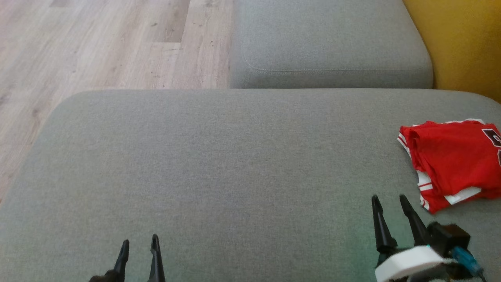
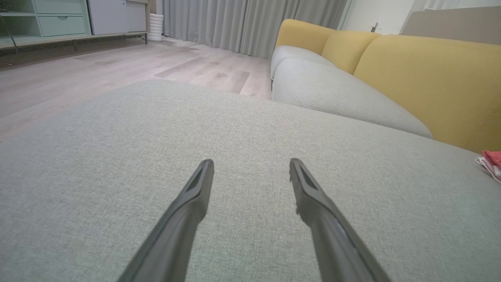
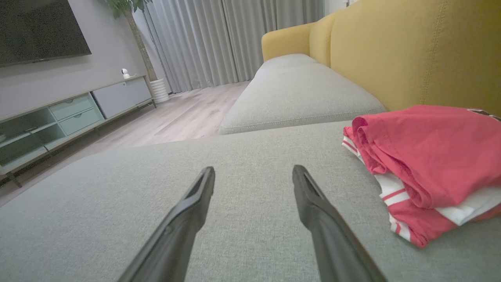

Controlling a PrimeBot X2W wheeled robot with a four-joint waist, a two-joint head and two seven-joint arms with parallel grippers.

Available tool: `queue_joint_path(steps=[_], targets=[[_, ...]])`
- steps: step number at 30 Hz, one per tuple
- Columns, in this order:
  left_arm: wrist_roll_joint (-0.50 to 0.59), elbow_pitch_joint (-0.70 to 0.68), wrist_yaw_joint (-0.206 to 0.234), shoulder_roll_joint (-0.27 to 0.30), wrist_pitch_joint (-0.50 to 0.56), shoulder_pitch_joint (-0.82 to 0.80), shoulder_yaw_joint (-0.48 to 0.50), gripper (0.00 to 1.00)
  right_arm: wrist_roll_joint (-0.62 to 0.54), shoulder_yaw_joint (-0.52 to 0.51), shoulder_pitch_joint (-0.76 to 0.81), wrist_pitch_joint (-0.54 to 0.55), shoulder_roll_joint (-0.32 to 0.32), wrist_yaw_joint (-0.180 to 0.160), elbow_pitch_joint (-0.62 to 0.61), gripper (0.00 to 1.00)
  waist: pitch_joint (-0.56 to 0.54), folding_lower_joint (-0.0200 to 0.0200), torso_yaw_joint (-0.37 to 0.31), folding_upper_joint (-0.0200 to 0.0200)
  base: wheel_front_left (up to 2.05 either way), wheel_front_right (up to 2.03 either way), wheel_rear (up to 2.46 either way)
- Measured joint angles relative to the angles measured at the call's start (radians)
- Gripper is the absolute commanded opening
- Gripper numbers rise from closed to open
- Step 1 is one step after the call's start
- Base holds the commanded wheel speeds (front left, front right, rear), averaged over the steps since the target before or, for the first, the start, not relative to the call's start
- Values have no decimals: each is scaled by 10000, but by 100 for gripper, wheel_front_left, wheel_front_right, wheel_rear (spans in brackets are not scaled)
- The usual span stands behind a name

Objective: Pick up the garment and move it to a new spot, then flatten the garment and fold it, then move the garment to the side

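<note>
lower left of the head view, the left hand (image 1: 140, 239) hangs released over the grey seat (image 1: 235, 156), fingers apart and empty. at lower right the right hand (image 1: 389, 197) is released too, grasping nothing, its tips near the garment (image 1: 454, 160) but apart from it.

the red garment lies at the right edge of the frame, on the seat, in a layered bundle with white-striped trim showing along its near side. part of it runs out of the frame.

it looks folded and set to the side, so the task appears at or near its end and the step in hand is probably a clean retreat. done well, the right hand would draw back toward the bottom of the frame and away from the bundle's loose lower corner, where a finger could catch the hem and spill the layers. lifting off the seat before moving would spare the cloth a drag. should the fold want tidying, a press from above at that corner seems safer than a pull.

beyond, a second seat (image 1: 328, 39) fills the upper middle, the yellow back (image 1: 465, 43) the upper right, wood floor (image 1: 98, 43) the upper left.
</note>
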Motion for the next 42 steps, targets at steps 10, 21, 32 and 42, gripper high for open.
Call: queue_joint_path(steps=[10,21,32,42], targets=[[2,102,-173,21,190,-286,-136,100,92,6,569,190,17,0,-738,100,-62,0,-116,0,0,0,0],[2,84,-176,92,280,-294,-236,100,125,13,829,276,17,0,-932,100,-77,0,-258,0,0,0,0],[-4,222,-176,107,307,-288,-332,0,125,33,853,307,23,0,-813,0,-58,0,-200,0,0,0,0],[-558,767,-274,-63,462,170,-288,0,807,12,1316,401,25,0,-176,0,8,1,-238,0,0,0,0]])
